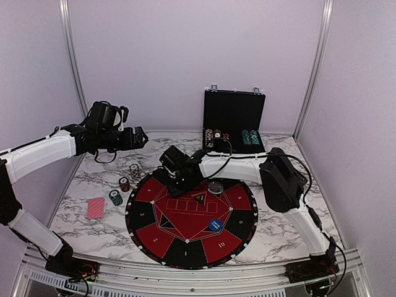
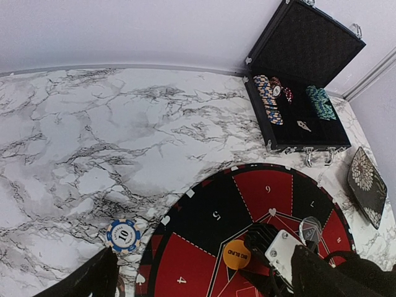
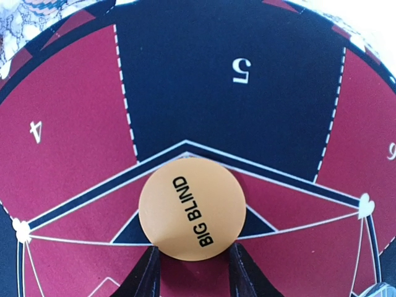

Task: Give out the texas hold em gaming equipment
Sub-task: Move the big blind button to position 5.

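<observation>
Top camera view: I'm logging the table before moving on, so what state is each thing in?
chip case: open, lid upright.
orange disc: printed side up, flat on the mat.
right gripper: open, empty, by the orange disc.
left gripper: open, empty, above the table.
blue disc: flat on the mat.
cards: face down on the table.

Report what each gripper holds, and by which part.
Right gripper is open by the near edge of the orange Big Blind disc, holding nothing; left gripper is open, holding nothing.
</observation>
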Motion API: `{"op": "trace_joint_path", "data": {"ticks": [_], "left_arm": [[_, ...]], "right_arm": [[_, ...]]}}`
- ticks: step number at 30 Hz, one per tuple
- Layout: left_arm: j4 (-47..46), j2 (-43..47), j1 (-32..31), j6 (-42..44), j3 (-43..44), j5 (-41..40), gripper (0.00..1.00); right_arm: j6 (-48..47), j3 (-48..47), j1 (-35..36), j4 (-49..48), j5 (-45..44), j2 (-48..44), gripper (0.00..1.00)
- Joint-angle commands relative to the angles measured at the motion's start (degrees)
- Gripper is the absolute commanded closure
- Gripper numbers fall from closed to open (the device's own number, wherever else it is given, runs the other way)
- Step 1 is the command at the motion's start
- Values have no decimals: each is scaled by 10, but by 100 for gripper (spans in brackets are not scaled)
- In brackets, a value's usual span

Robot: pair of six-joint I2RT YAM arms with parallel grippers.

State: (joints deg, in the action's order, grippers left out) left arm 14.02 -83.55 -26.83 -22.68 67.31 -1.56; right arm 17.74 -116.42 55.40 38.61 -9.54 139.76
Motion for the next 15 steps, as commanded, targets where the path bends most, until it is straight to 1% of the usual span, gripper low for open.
{"op": "trace_joint_path", "data": {"ticks": [1,15], "left_arm": [[-4,5,5,7,-3,-6,1],[-4,3,7,6,-1,-3,1]], "right_arm": [[-9,-22,-9,12,-3,25,64],[-15,-42,-12,15,4,35,64]]}}
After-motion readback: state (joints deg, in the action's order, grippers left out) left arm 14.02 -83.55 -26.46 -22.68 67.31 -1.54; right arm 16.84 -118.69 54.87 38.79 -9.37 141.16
